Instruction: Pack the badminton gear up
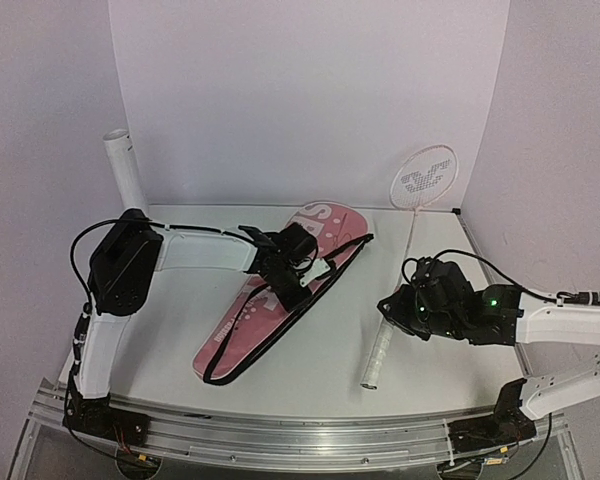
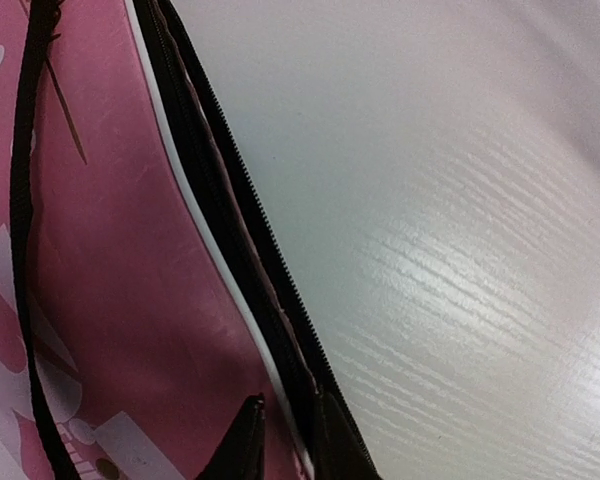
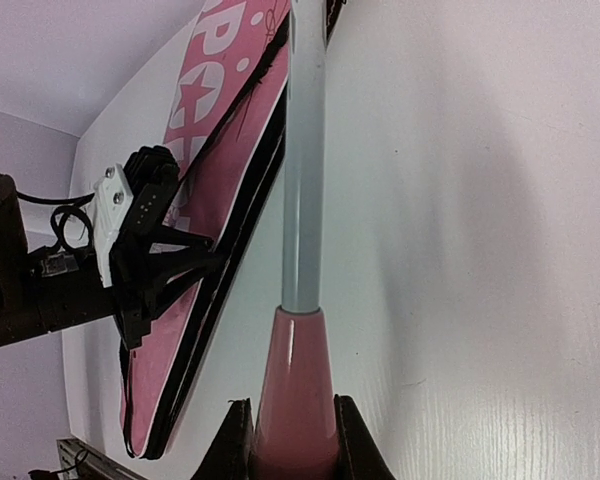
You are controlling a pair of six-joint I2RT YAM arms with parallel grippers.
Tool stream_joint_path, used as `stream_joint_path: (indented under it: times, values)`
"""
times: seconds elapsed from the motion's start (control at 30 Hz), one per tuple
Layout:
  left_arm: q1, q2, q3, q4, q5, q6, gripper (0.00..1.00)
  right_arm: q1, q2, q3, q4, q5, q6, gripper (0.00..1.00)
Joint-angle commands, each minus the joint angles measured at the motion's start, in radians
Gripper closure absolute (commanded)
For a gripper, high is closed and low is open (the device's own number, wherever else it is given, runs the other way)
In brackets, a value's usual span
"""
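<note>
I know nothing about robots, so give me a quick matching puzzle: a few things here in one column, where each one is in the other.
Things:
1 white tube
2 pink bag
3 racket

Places:
A lying flat in the middle
B gripped by the right hand, head against the back wall
C leaning in the back left corner

Pairs: 1-C, 2-A, 3-B

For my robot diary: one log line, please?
left gripper: opening at pink bag edge | right gripper: shut on racket | racket: outside bag
</note>
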Motion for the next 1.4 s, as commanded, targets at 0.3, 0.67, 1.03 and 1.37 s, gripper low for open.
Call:
stream_joint_path:
  times: [0.3, 0.67, 1.03, 1.37]
  values:
    - [-0.016, -0.145, -0.142, 0.013, -0.133, 0.086, 0.43, 0.002, -0.012, 0.045, 0.028, 0.026, -0.045, 1.0]
    - [-0.019, -0.105, -0.211, 0.049, -0.229, 0.122, 0.49, 0.001, -0.02, 0.057, 0.028, 0.027, -0.063, 1.0]
    - [-0.019, -0.061, -0.254, 0.043, -0.179, 0.076, 0.92, 0.001, -0.024, 0.052, 0.028, 0.014, -0.065, 1.0]
    - [-0.002, -0.245, -0.113, 0.049, -0.159, 0.021, 1.0, 0.001, -0.042, 0.071, 0.02, -0.115, -0.065, 1.0]
